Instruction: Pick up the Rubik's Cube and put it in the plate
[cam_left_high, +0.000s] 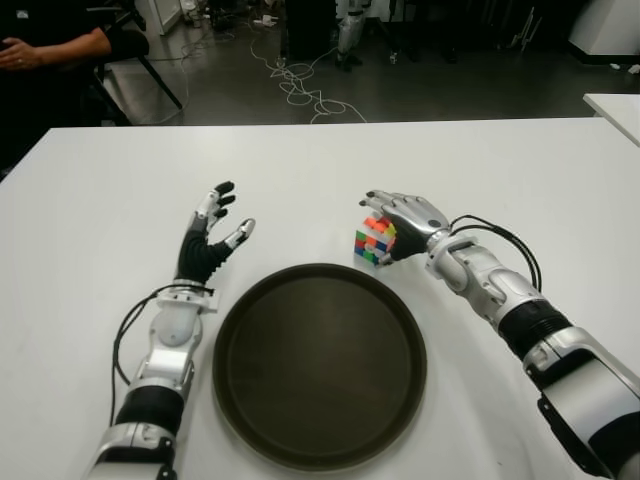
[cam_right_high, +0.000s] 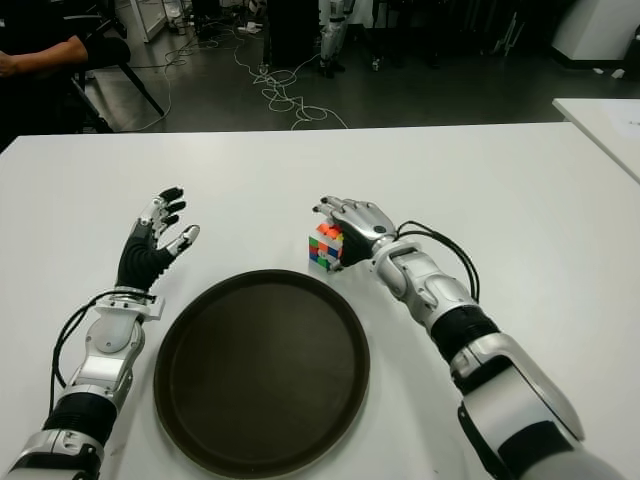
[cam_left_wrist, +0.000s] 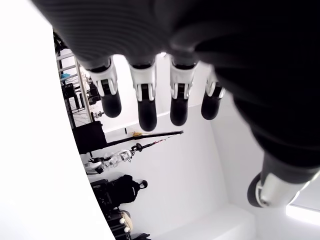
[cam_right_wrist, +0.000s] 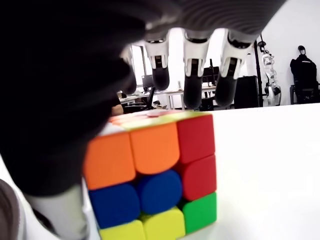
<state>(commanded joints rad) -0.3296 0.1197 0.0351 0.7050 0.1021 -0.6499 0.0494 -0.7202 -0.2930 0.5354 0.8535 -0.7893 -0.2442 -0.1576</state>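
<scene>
Your left hand (cam_left_high: 212, 232) is raised over the white surface (cam_left_high: 90, 220), just left of the plate (cam_left_high: 319, 365), fingers spread and holding nothing. The dark round plate lies in the middle, nearest you. Just beyond its far-right rim the Rubik's Cube (cam_left_high: 375, 240) stands on the surface. Your right hand (cam_left_high: 408, 220) arches over it, fingers extended above its top, not clenched on it.

Left hand (cam_left_wrist: 165, 75) up close, four fingers (cam_left_wrist: 146, 102) spread and holding nothing, over white table (cam_left_wrist: 35, 165), with dark clutter behind.
</scene>
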